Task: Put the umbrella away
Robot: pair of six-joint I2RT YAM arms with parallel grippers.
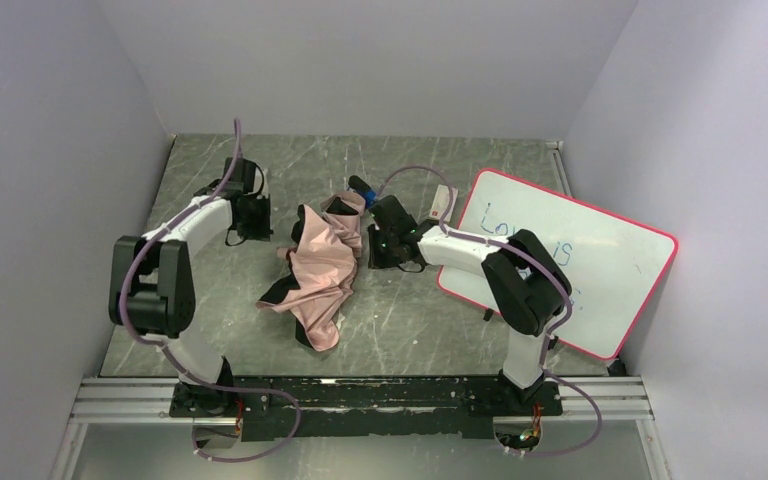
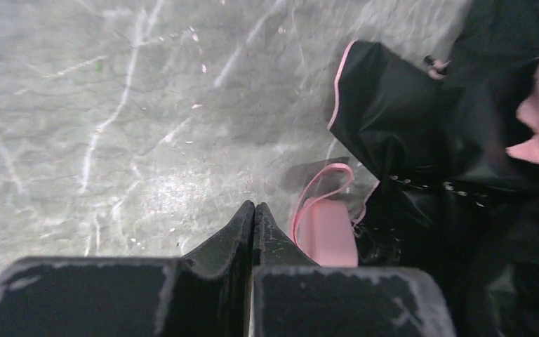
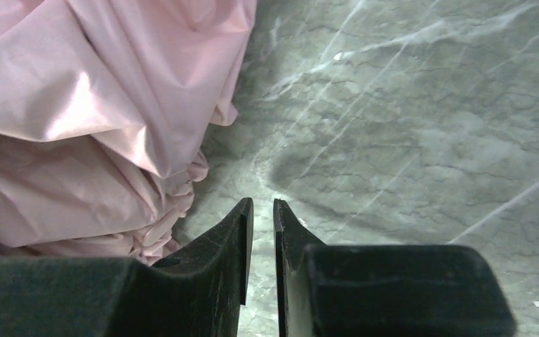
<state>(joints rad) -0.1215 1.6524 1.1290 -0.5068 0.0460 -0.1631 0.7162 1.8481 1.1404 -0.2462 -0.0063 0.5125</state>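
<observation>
Both my bases sit at the bottom edge of the overhead view, and each arm bends up-frame toward the middle of the table [image 1: 410, 330]. My left arm folds at a raised elbow on the left side, then its forearm runs up and right, so the left gripper [image 1: 251, 215] hangs just left of the umbrella [image 1: 320, 265], pointing down at the table. On its wrist view the left gripper [image 2: 254, 208] has its fingers [image 2: 235, 228] pressed flat together with nothing between them; the pink handle [image 2: 326, 232] and its strap [image 2: 321, 184] lie just right of the tips, and black fabric fills the right side of the frame. My right arm has its elbow over the lower left edge of the whiteboard [image 1: 580, 260], with the forearm reaching left, and the right gripper [image 1: 385, 245] sits just beside the umbrella's upper right edge. Its wrist view shows the right gripper [image 3: 260, 205] open only a narrow slit, holding nothing, above bare table, with crumpled pink fabric in the upper left. Neither gripper has hold of the umbrella, which lies loose and rumpled on the table at centre frame, pink side mostly up.
</observation>
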